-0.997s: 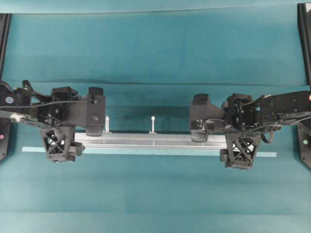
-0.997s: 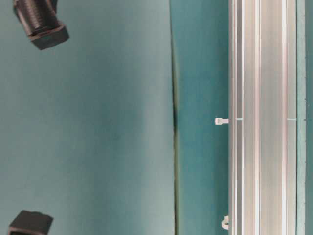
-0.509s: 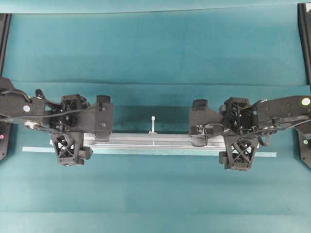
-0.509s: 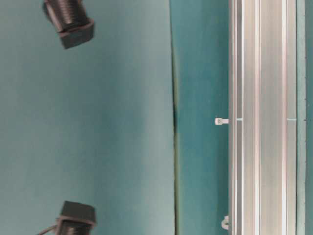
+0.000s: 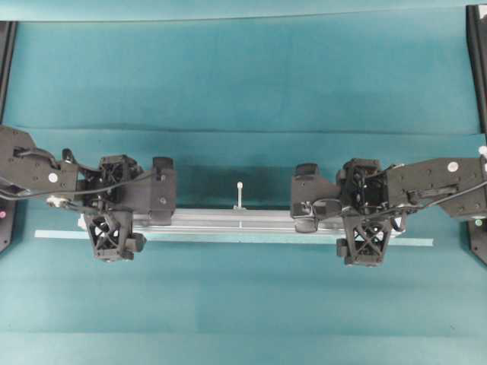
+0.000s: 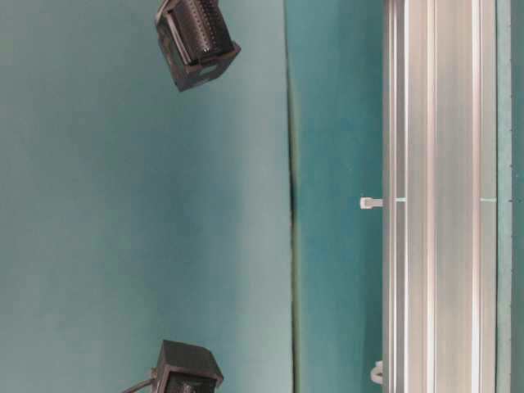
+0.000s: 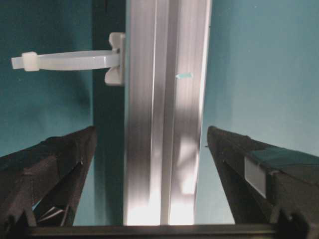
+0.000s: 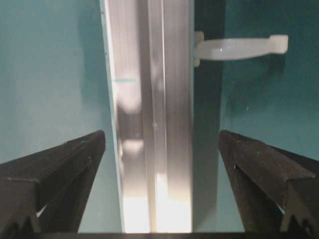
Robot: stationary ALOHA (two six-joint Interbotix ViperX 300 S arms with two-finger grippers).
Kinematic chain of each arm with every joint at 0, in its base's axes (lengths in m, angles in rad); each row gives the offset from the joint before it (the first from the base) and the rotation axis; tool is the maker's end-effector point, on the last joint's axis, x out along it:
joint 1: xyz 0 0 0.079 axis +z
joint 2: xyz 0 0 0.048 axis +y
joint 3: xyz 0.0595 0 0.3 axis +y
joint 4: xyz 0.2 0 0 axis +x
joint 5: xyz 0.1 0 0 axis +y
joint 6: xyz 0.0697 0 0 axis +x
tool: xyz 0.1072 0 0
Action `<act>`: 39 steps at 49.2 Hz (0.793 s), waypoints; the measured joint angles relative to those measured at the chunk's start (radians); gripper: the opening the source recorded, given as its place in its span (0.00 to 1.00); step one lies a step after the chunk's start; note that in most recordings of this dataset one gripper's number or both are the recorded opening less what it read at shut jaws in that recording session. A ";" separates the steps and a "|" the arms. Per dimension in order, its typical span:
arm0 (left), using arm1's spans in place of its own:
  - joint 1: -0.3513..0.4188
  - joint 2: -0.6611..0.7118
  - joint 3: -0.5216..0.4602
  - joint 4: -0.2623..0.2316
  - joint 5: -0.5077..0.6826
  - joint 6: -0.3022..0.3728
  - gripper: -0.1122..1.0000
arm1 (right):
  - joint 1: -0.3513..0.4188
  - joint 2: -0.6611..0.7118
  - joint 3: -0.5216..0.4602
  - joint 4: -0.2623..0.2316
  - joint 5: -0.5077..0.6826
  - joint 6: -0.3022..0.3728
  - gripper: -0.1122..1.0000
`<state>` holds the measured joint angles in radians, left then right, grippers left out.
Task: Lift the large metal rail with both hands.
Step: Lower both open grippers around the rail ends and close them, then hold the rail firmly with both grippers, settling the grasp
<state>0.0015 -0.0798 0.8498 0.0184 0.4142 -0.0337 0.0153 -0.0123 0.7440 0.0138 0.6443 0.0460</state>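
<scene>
Both end effectors, left (image 7: 152, 184) and right (image 8: 162, 184), gape wide, empty, straddling the large metal rail (image 5: 236, 221); uneven closing could tilt it.

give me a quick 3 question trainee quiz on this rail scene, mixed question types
1. True or false: the left gripper is already clamped on the large metal rail.
2. Multiple choice: in the right wrist view, where does the rail lie relative to the right gripper? A) between its fingers B) outside both fingers C) out of view
3. Fill in: the thin pale tape strip lies flat on the teal ____.

Key: 1 false, its open fingers straddle the rail with gaps on both sides; 2 A; 3 table.
</scene>
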 measured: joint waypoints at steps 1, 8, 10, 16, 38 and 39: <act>0.000 0.002 0.000 0.000 -0.003 0.000 0.99 | 0.000 0.002 0.000 -0.002 -0.005 0.002 0.97; 0.000 0.015 0.000 0.000 -0.018 0.000 0.99 | 0.000 0.015 0.002 -0.002 -0.020 0.000 0.97; 0.000 0.020 0.000 0.000 -0.020 0.000 0.99 | 0.000 0.017 0.002 -0.002 -0.021 0.000 0.97; 0.000 0.028 0.000 -0.002 -0.023 0.000 0.99 | 0.000 0.017 0.002 -0.002 -0.021 0.000 0.97; -0.003 0.029 -0.002 0.000 -0.044 0.000 0.47 | 0.005 0.023 -0.002 -0.002 0.023 0.002 0.44; -0.006 0.029 -0.002 -0.002 -0.044 0.002 0.43 | 0.005 0.023 -0.002 0.000 0.023 0.002 0.44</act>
<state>-0.0046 -0.0506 0.8483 0.0169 0.3697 -0.0322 0.0199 0.0107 0.7424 0.0138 0.6673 0.0476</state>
